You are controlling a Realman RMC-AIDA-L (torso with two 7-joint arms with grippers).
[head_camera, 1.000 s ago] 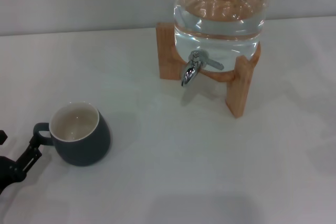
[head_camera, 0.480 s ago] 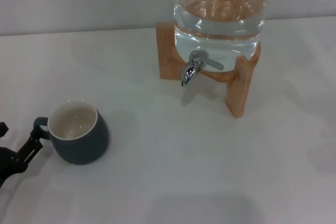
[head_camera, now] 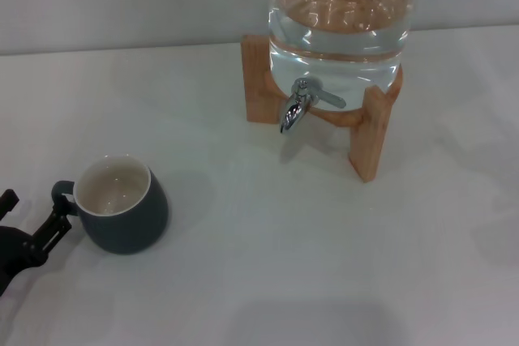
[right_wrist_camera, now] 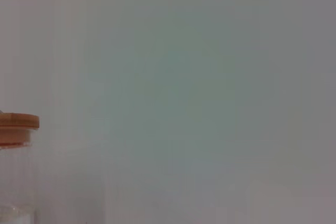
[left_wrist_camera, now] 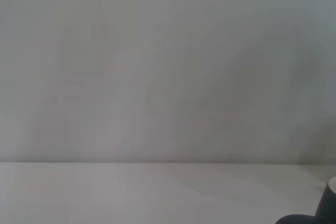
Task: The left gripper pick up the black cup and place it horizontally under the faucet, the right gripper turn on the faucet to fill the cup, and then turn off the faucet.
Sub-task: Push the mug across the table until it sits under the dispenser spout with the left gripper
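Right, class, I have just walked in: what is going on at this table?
The robot's left gripper, black and multi-jointed, is at the loop handle of the squat dark blue-black mug, which stands upright on the white table. The chrome faucet on the glass water jar is untouched. The right gripper is out of view.

A clear glass water jar [right_wrist_camera: 13,182] with a flat wooden lid [right_wrist_camera: 18,128] stands before a plain pale wall [right_wrist_camera: 184,77].

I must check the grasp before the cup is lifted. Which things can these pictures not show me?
- Left gripper: head view's edge cuts it off; grip on the black cup handle is unclear.
- Right gripper: in no view.
- Water jar: top cropped in the head view.
- Faucet: lever position too small to judge.
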